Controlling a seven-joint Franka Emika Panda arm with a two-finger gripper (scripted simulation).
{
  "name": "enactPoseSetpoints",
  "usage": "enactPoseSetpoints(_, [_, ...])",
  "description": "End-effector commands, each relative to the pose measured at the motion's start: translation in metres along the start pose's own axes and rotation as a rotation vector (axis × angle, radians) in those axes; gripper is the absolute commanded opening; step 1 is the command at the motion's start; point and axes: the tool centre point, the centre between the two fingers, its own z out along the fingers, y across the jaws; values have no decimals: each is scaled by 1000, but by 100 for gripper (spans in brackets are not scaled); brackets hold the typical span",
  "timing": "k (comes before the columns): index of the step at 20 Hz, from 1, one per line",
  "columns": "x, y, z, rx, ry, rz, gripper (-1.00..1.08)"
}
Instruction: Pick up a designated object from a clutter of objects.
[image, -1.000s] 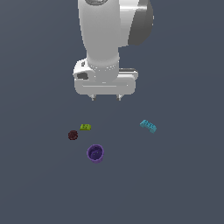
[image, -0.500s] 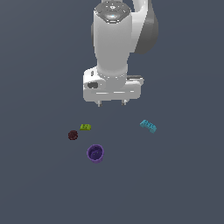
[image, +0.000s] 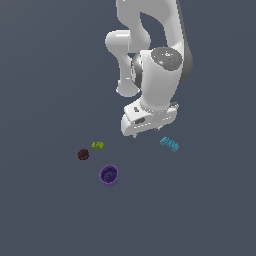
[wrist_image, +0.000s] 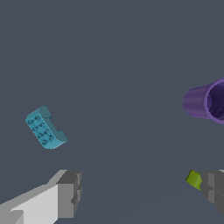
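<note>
The claw (wrist_image: 140, 192) gapes wide, empty; it should centre over the teal brick (image: 170, 144), then descend squarely.

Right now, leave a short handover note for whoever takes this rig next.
Gripper: open, empty, above the floor.
Cyan brick: lying free, apart from everything, at the exterior view's right of the arm's hand; not between the fingers.
Other clutter, at the exterior view's left: lime-green brick, maroon ball, purple cup, all separate.
Done: nothing picked.
Left: centre over the cyan brick, descend, close, lift.
</note>
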Motion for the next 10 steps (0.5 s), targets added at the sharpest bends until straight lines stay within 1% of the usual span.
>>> enactPoseSetpoints(1, [7, -26, 23, -7, 7, -100, 100])
enactPoseSetpoints(6, [14, -79, 66, -9, 24, -289, 100])
enactPoseSetpoints(10, [14, -113, 91, -3, 37, -405, 100])
